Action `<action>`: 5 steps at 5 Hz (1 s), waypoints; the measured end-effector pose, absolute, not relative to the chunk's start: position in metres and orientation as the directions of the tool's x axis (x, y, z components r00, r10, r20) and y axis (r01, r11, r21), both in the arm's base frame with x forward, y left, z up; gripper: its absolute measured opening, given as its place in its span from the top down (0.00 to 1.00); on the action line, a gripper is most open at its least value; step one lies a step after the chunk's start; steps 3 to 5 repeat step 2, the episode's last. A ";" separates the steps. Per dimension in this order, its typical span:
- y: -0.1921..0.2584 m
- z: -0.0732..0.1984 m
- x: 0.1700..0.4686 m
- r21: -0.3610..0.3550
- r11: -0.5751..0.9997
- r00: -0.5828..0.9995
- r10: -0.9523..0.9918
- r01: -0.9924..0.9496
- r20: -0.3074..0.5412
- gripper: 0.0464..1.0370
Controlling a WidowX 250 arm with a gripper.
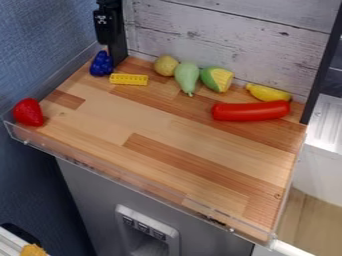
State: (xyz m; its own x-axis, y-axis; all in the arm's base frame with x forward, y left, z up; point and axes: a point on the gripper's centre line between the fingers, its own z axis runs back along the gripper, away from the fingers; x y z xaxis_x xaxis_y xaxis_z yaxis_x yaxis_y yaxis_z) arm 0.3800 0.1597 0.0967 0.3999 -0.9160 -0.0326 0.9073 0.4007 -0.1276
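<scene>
Clear rim (120, 176) foremost; gripper (103, 38) near blue toy (101, 64), apart or together we cannot tell; careless lowering could wedge blue toy against black post (119, 47).

Bare wood runs across the middle and lower right of the table (200, 145), while a red sausage (251, 110), yellow banana (268, 93) and green pear (187, 77) block the back edge.

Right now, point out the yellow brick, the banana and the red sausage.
Yellow brick (129, 79): camera view, middle of its studded body.
Banana (268, 93): camera view, middle of its curved body, behind the sausage.
Red sausage (250, 111): camera view, middle of its long side.
</scene>
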 end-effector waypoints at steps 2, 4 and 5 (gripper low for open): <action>0.162 0.096 0.381 -0.134 0.476 0.476 -0.879 0.869 -0.039 0.04; 0.162 0.096 0.381 -0.134 0.476 0.476 -0.879 0.869 -0.039 0.04; 0.162 0.096 0.381 -0.134 0.476 0.476 -0.879 0.869 -0.039 0.04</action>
